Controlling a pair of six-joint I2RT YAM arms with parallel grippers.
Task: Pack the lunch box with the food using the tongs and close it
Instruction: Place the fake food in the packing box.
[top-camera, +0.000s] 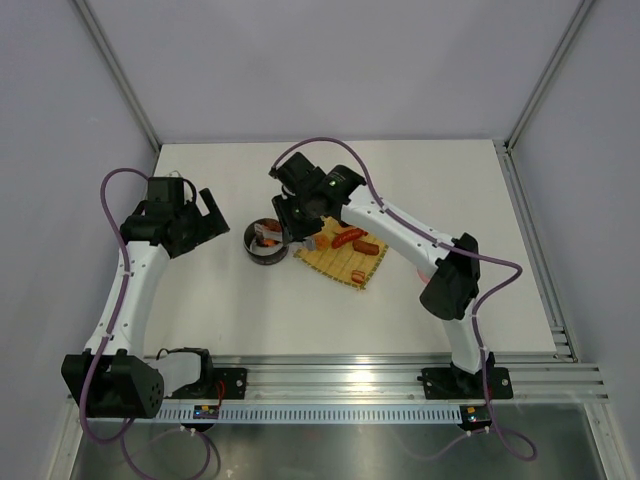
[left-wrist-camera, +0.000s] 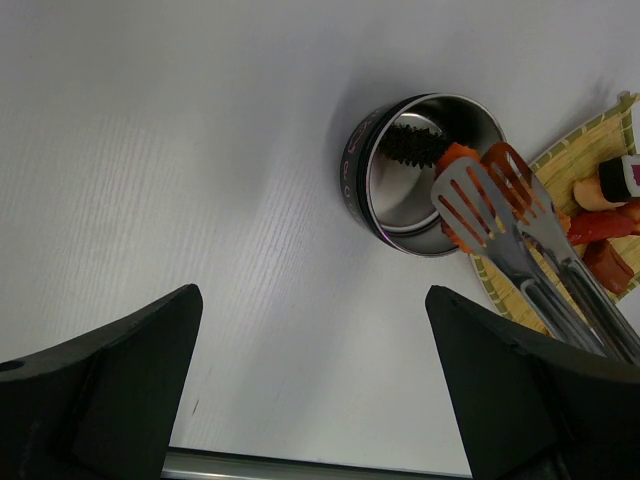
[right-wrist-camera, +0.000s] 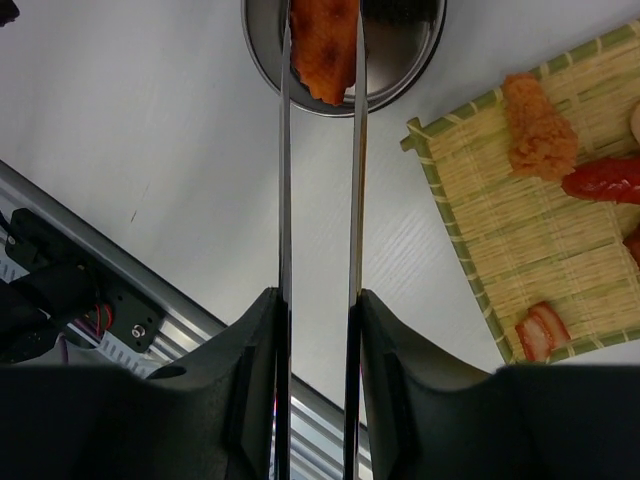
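Tongs, clamped in the right tool, pinch an orange piece over the round lunch box on the white bench. A dark piece lies inside. Sausages rest on the mat just beside the box. The left tool hangs spread apart, holding nothing.

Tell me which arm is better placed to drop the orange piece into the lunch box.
Right. The right gripper is shut on the tongs, which pinch the orange piece over the open lunch box. The left gripper is open, empty and off to the side.
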